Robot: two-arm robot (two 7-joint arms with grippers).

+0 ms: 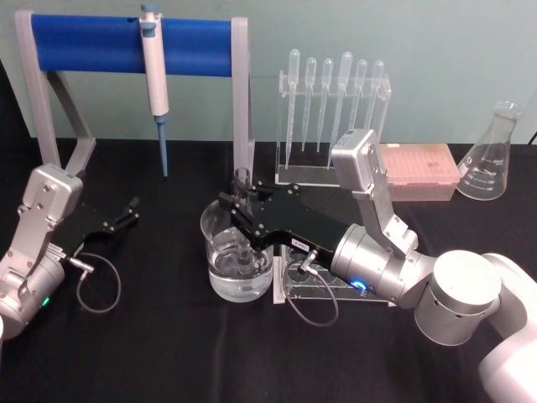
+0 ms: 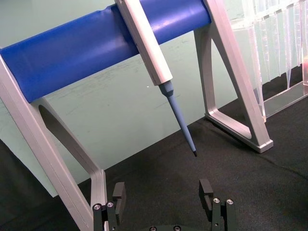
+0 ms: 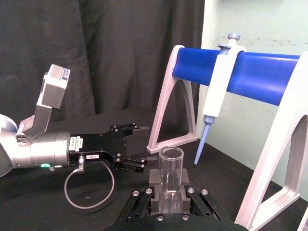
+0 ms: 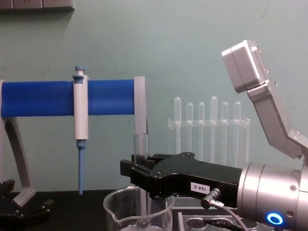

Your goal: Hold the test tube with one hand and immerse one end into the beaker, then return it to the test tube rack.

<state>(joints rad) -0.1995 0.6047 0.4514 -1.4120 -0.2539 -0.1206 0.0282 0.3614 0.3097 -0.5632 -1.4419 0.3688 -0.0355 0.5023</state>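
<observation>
The test tube (image 1: pixel 242 180) stands upright with my right gripper (image 1: pixel 239 213) shut on its upper part. Its lower end reaches down inside the beaker (image 1: pixel 211 228), which holds clear liquid, and appears to dip into it. From the chest, the test tube (image 4: pixel 141 144) drops from the right gripper (image 4: pixel 138 173) into the beaker (image 4: pixel 115 207). In the right wrist view the test tube's open mouth (image 3: pixel 172 166) sits between the fingers of the right gripper (image 3: pixel 172 192). My left gripper (image 1: pixel 127 213) rests open at the far left with nothing in it, its fingers (image 2: pixel 118 195) spread wide.
A blue-barred stand (image 1: pixel 101 44) holds a hanging pipettor (image 1: pixel 155 75) at the back left. A rack of plastic pipettes (image 1: pixel 331 109), a pink tip box (image 1: pixel 419 168) and a conical flask (image 1: pixel 491 155) line the back. A clear rack (image 1: pixel 323 290) lies under my right arm.
</observation>
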